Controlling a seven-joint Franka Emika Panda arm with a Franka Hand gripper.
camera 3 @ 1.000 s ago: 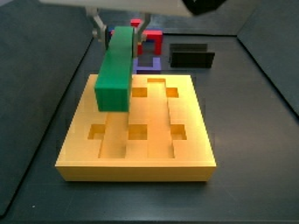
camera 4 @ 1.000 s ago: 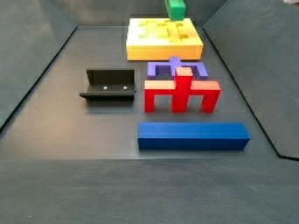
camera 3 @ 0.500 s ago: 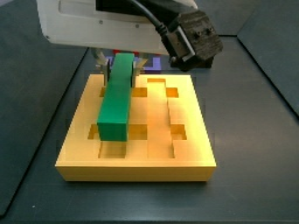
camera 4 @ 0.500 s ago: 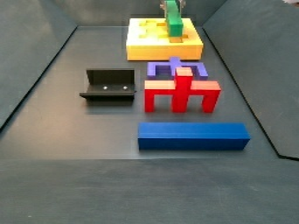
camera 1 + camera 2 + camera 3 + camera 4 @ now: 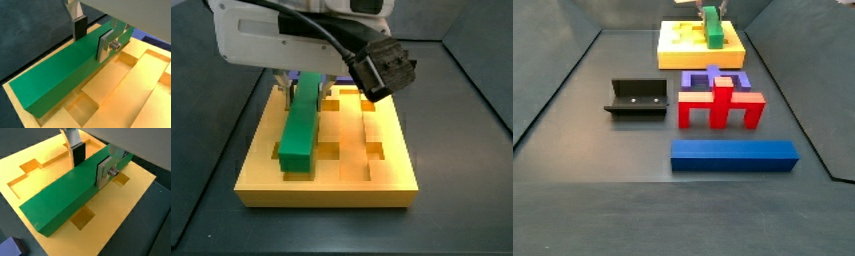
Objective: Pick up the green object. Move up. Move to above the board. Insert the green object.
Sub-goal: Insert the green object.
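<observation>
- Since the earlier frames, my hand (image 5: 90, 164) has carried the green object (image 5: 302, 122) lower over the board (image 5: 385, 182); the bar's near end now sits close to the board's top where it hung clear before.
- Both silver fingers (image 5: 105, 45) press the bar's long faces, so my hand is clamped on the green object, near its middle.
- In a side view (image 5: 712, 27) the bar lies lengthwise over the board, at the far edge of the counter (image 5: 593, 190), toward the right corner.
- To do this step well, I judge I should keep the bar parallel to the lengthwise groove (image 5: 123, 87), level it so both ends meet together, and press straight down without twisting. I cannot tell whether it already rests in a groove.
- Opening the grip only once it lies flat seems wise; a tilted bar could catch on a groove wall.
- Green object: plain, matte, sharp-edged rectangular bar.
- Board: thick yellow-orange block with square holes (image 5: 83, 217) and straight channels, smooth and rigid-looking.
- Nearer the front edge stand the red cross-shaped piece (image 5: 720, 103), the blue bar (image 5: 734, 155) and the fixture (image 5: 637, 97), well apart from the board.
</observation>
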